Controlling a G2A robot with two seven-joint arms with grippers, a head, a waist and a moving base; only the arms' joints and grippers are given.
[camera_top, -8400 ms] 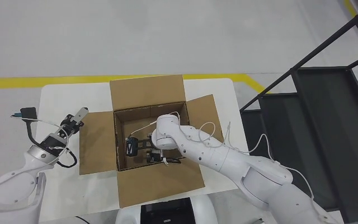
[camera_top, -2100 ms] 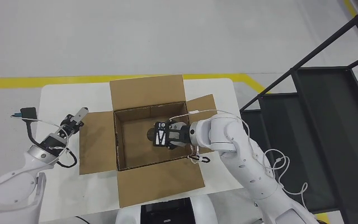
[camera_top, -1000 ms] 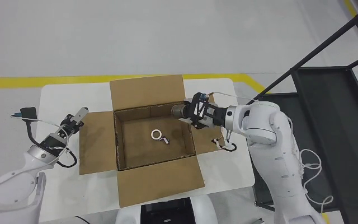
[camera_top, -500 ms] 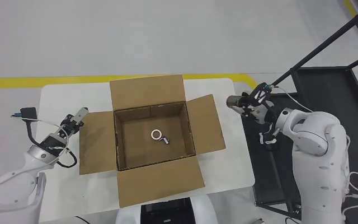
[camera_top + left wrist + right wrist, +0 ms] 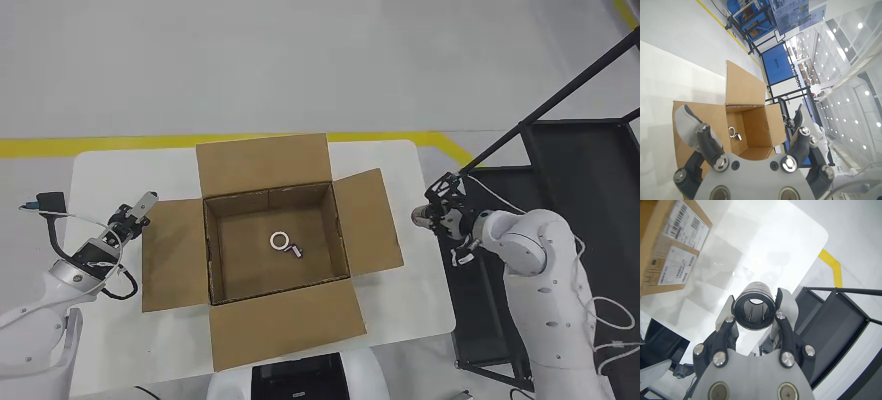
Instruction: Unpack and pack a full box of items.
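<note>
Right now the work is in its unpacking half. The right gripper [image 5: 756, 294] holds a linear bearing [image 5: 757, 289], a short steel cylinder with rows of balls showing down its bore, and its jaws are clamped on the cylinder's two sides. In the top view this gripper hangs over the right-hand edge of the white table [image 5: 120, 170], well clear of the cardboard box [image 5: 265, 165] and just beside the black rack [image 5: 560, 200] that stands next to the table. The bearing is in the air and touches nothing but the fingers.

The box sits in the middle of the table with all four flaps folded out. On its floor lie two small metal pieces, a ring and a short part beside it, roughly central and apart from the walls. No other contents show in the top view or the left wrist view.

The left gripper [image 5: 740, 107] hovers over the table on the box's left side, pointed toward the opening, with its jaws wide apart and nothing between them.

I judge the step in hand to be the carrying of the bearing to a resting place outside the box. Whether that place is the table's right margin or a shelf of the rack cannot be told. The next move calls for lowering the bearing onto a flat surface before the fingers part. A round body like this is likely to roll, so setting it on end, or away from an edge, would be safer. After that, the ring and the short part seem to be the only things left to lift out.
</note>
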